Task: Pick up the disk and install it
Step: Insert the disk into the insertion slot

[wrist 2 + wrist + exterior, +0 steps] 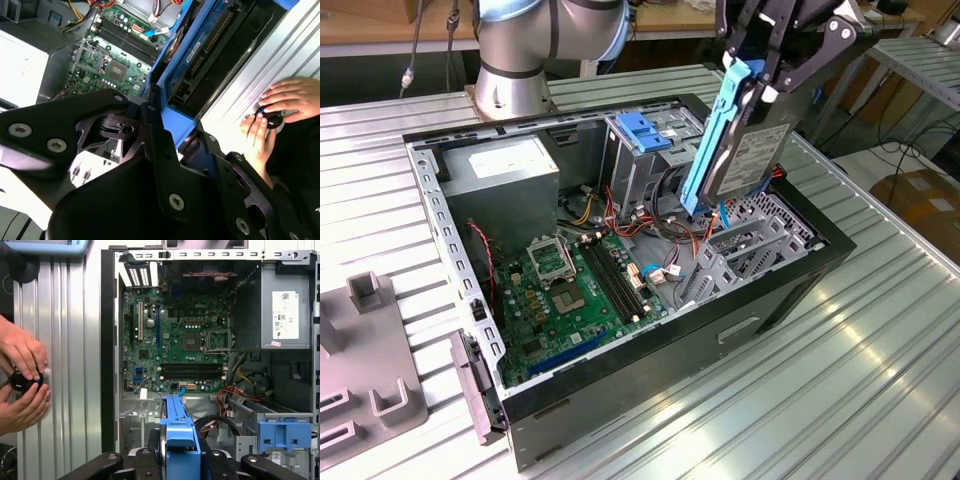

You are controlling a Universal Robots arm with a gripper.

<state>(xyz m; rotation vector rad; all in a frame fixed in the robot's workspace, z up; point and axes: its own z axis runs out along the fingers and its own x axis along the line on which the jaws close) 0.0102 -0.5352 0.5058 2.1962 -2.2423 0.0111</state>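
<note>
The disk [748, 150] hangs in the air over the open case [790, 290], on the exterior view's right. It stands almost upright and leans a little. Its low end is just above the grey metal racks [745, 240] inside the case, and I can't tell if it touches them. The end effector [762, 82] pinches the disk at its top end, with a black finger on each flat side. In the first wrist view the blue rail [178, 425] of the disk runs out from between the fingers, over the green board [175, 340].

The disk looks hard and stiff, so I think it won't bend. It is likely heavy for how small it is. Its flat sides look smooth, so it could slip if the pinch is weak. The parts inside can break, so a bump on the metal would be bad. The blue rails are plastic and may give a little. The flat sides seem the best place to hold it. Held by one end, the long part hangs down and could swing.

The cage [635, 160] with the light-blue latch [642, 130] stands just to the exterior view's left of the disk. A person's hands [22, 375] rest on the table [880, 350] beside the case, around a small black knob [22, 381].
</note>
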